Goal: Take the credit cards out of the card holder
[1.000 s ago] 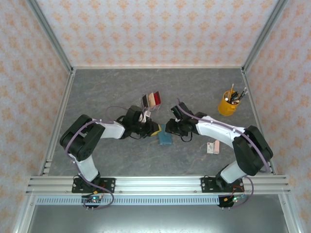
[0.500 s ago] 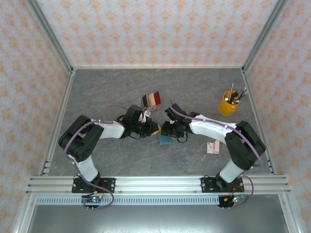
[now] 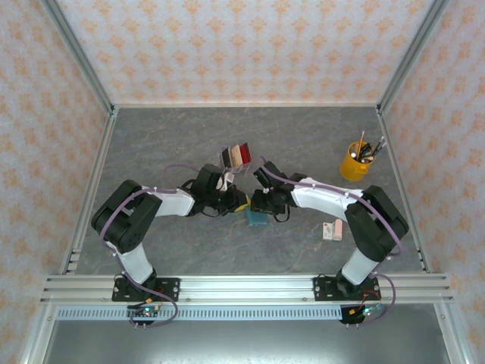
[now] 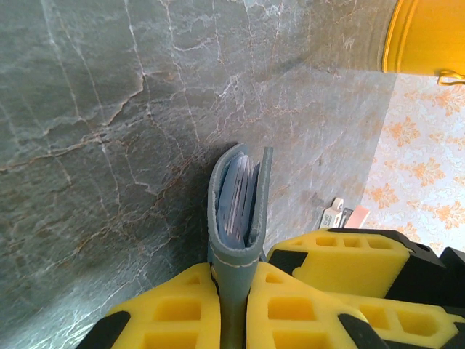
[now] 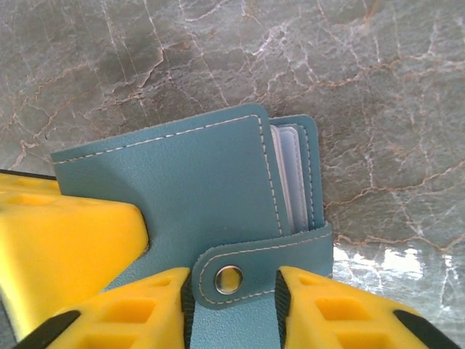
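Left gripper (image 4: 232, 291) is clamped on the card holder (image 4: 236, 196) at its fold, and we see pale sleeves (image 4: 236, 200) tucked inside. Overhead, both arms bend inward toward each other, credit cards (image 3: 239, 155) lying just beyond. Right gripper (image 5: 232, 287) straddles the snap strap (image 5: 280, 251); pinched or not, we can't tell.

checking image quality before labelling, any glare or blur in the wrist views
Right wrist: a glare patch on the table beside the card holder, which is sharp; the yellow fingers look soft. Left wrist: the pen cup is blurred.
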You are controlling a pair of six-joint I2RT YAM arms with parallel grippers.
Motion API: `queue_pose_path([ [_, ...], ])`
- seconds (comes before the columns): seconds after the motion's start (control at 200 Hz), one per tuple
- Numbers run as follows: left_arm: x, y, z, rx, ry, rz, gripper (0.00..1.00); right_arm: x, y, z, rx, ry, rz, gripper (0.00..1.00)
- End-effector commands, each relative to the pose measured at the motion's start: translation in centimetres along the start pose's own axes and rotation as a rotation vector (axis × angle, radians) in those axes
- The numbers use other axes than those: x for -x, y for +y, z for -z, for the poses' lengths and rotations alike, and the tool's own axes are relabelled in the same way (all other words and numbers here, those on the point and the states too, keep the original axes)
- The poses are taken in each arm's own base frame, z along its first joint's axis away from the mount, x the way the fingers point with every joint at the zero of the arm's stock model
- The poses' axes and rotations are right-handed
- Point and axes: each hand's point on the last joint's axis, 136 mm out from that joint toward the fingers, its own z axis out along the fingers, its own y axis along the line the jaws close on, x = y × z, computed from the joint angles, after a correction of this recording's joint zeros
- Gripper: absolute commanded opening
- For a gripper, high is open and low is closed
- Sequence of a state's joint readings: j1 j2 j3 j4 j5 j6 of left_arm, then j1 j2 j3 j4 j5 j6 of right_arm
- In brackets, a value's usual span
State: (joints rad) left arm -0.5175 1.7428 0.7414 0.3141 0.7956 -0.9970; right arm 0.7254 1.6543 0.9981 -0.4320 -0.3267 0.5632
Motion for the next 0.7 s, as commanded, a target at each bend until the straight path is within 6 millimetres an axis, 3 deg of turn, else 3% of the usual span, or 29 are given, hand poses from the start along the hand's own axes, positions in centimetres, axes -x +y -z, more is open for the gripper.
queue_pose_path([
  [0.0, 0.1, -1.6, 0.3, -0.010, -0.005, -0.044, 0.00, 0.5, -3.0, 0.3, -0.157, -0.046, -0.030, 0.31],
  [0.19, 0.1, -0.8, 0.2, 0.025, -0.003, -0.043, 0.00, 1.1, -5.2, 1.2, -0.267, -0.112, -0.073, 0.20],
  [0.42, -0.1, 0.2, 0.1, 0.059, -0.002, -0.038, 0.00, 1.1, -6.6, 1.9, -0.335, -0.146, -0.116, 0.18],
  [0.696, 0.0, 0.7, 0.3, 0.113, -0.002, -0.043, 0.00, 1.2, -5.3, 1.4, -0.276, -0.124, -0.096, 0.25],
])
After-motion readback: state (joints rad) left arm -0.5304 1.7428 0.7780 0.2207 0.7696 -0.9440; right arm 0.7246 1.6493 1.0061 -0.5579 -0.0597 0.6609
